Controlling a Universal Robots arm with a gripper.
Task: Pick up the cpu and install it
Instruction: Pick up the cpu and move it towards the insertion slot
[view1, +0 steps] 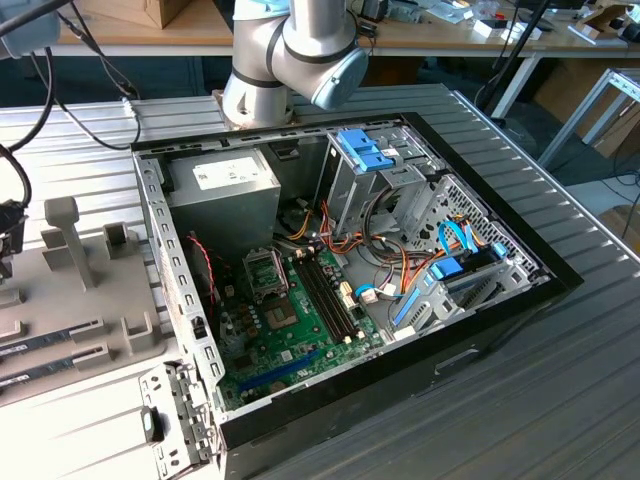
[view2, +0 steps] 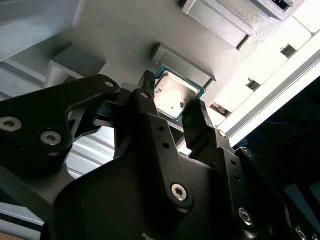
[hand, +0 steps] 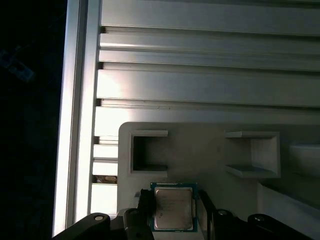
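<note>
Both wrist views, tool (view2: 172, 95) at cpu (hand: 173, 209) (exterior view: motherboard (view1: 290, 335))

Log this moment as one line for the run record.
stage: pick | gripper: jaws shut on cpu edges | place: at grey tray | install: not done

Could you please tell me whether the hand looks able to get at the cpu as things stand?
Yes: in both wrist views the hand already has the cpu gripped between its jaws, at the grey holder.
</note>
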